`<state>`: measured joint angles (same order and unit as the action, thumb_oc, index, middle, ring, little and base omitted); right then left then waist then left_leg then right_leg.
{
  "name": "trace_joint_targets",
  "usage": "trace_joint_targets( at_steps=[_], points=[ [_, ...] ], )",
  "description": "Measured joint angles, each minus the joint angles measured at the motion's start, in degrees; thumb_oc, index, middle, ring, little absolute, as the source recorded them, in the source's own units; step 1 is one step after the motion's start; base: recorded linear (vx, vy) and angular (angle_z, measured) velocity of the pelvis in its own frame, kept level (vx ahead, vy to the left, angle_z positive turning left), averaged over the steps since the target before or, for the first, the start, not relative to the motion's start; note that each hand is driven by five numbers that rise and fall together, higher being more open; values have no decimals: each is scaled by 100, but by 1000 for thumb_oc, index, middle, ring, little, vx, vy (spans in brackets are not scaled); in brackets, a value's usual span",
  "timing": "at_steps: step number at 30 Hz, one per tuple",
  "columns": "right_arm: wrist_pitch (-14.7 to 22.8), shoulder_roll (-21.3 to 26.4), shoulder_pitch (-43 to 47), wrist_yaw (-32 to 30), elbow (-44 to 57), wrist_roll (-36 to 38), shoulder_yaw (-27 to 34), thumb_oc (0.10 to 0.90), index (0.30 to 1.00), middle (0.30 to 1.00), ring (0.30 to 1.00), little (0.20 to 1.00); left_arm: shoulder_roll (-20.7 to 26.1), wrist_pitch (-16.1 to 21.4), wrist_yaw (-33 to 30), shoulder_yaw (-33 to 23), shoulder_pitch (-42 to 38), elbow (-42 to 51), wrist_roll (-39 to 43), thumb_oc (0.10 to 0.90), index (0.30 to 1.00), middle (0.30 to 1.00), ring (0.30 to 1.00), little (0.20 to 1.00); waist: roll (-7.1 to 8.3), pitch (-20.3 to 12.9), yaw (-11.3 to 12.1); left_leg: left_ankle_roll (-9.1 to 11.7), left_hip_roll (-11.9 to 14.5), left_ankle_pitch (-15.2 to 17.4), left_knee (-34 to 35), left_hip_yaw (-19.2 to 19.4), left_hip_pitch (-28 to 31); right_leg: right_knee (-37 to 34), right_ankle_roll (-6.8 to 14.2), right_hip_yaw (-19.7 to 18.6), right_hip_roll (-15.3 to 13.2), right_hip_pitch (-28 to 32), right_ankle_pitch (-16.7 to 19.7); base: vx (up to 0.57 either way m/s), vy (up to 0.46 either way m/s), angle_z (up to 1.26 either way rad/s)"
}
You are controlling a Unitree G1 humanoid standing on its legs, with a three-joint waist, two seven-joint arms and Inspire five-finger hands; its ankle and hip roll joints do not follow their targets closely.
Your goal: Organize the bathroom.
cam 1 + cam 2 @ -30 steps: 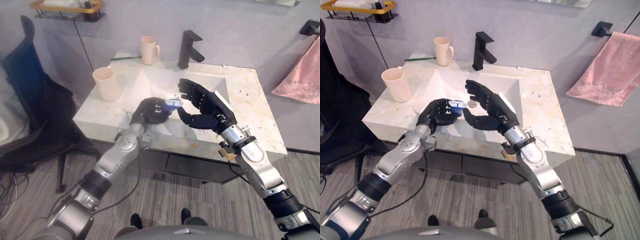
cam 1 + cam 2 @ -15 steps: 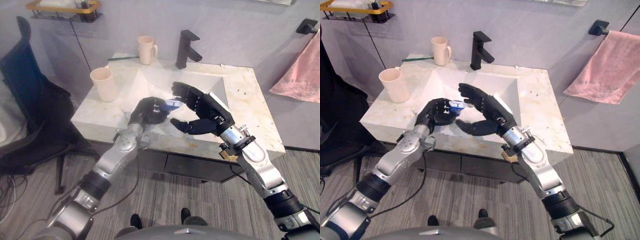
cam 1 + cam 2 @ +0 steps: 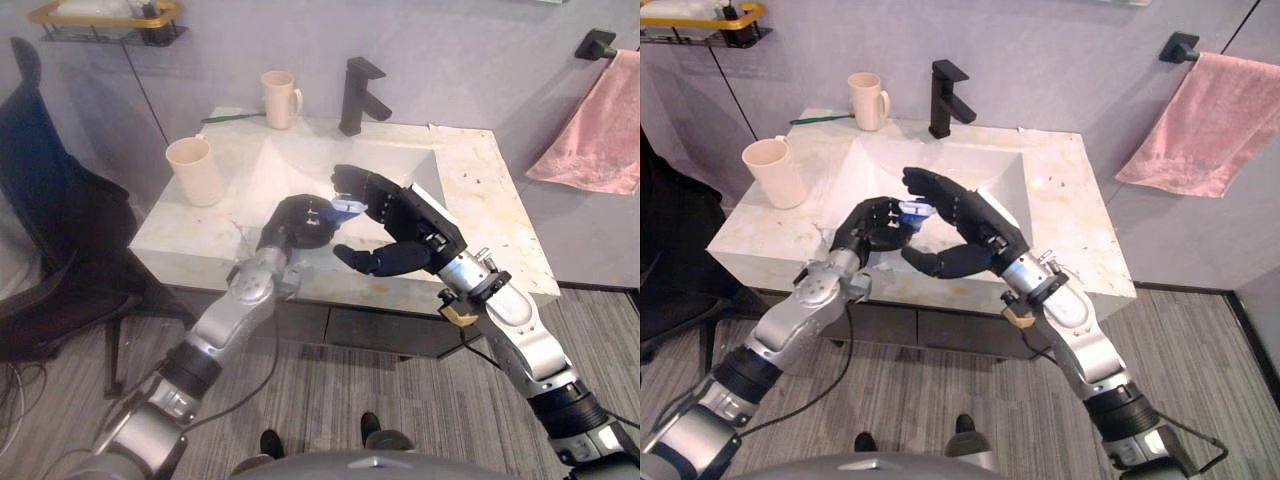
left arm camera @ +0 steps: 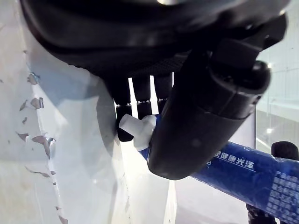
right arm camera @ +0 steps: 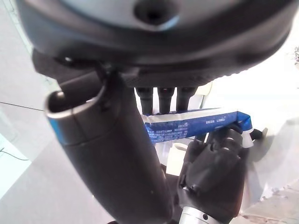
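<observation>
Passing the blue tube (image 3: 916,210) between hands over the sink (image 3: 990,170) at frame centre looks like the step. The left hand (image 3: 872,226) clutches it near its white cap; the right hand (image 3: 958,224) has straight fingers touching the far end. Best pinch firmly there before the left lets go.

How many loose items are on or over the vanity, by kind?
Cups: 2, both handled mugs.
Toothbrush: 1, the green toothbrush.
Tube: 1, the blue tube, pinched in the left hand.
Total: 4.
</observation>
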<state>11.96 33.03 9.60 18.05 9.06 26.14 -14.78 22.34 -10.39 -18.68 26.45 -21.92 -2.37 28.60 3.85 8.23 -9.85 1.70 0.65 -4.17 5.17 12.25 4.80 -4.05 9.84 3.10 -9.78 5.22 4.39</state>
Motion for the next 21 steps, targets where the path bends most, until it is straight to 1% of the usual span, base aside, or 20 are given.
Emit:
trace_joint_targets(
  at_steps=[6, 7, 8, 9, 10, 16, 18, 21],
  points=[
    [2, 0, -55, -113, -1, -37, 1, 800, 900, 900, 900, 900, 1, 0, -13, -1, 0, 0, 0, 400, 300, 300, 300, 300, 0, 0, 10, 0, 0, 0, 0, -6, -1, 0, 0, 7, 0, 2, 0, 0, 0, 0],
    [19, 0, -112, -127, -6, -41, 3, 580, 571, 571, 571, 571, 2, 0, -12, -1, 0, 0, 0, 400, 300, 300, 300, 300, 0, 0, 10, 0, 0, 0, 0, -7, -1, 0, 0, 9, 0, 2, 0, 0, 0, 0],
    [20, 0, -136, -128, -10, -42, 3, 538, 507, 507, 507, 507, 2, 0, -12, -1, 0, 0, 0, 400, 300, 300, 300, 300, 0, 0, 9, 0, 0, 0, 0, -7, -1, 0, 0, 8, 0, 2, 0, 0, 0, 0],
    [28, 0, -181, -156, -11, -43, 3, 455, 382, 382, 382, 382, 3, 0, -8, -1, 0, 0, -1, 400, 300, 300, 300, 300, 0, 0, 10, 0, 0, 0, -1, -7, -1, 0, 0, 8, 0, 2, 0, 0, 0, 0],
    [42, 0, -197, -196, -12, -43, 4, 400, 300, 300, 300, 300, 4, 0, -6, -1, 0, 0, -2, 400, 300, 300, 300, 300, 0, 0, 8, 0, 0, 0, 0, -6, 0, 0, 0, 7, 0, 2, 0, 0, 0, 0],
    [147, -38, -175, -568, -163, -52, 202, 400, 300, 300, 300, 300, 3, 34, 99, 63, 0, 4, -5, 400, 300, 300, 300, 300, 1, -1, 23, 0, -1, 0, 0, -4, 3, 0, 0, 4, 0, 4, 0, 0, 0, 0],
    [153, -137, -110, -625, -265, -50, 316, 400, 300, 300, 300, 300, -28, 55, 148, 103, 0, 8, -1, 400, 300, 300, 300, 300, 2, -3, 31, 0, -1, 0, -1, -4, 6, 0, 0, 5, 0, 6, 0, 0, 0, 0],
    [157, -150, -94, -617, -280, -49, 284, 400, 300, 300, 300, 300, -50, 55, 61, 102, 0, 6, -3, 400, 300, 300, 300, 300, 2, -3, 23, 0, -1, 0, -1, -3, 5, -2, 0, 4, 0, 5, 0, 0, 0, 0]
  ],
)
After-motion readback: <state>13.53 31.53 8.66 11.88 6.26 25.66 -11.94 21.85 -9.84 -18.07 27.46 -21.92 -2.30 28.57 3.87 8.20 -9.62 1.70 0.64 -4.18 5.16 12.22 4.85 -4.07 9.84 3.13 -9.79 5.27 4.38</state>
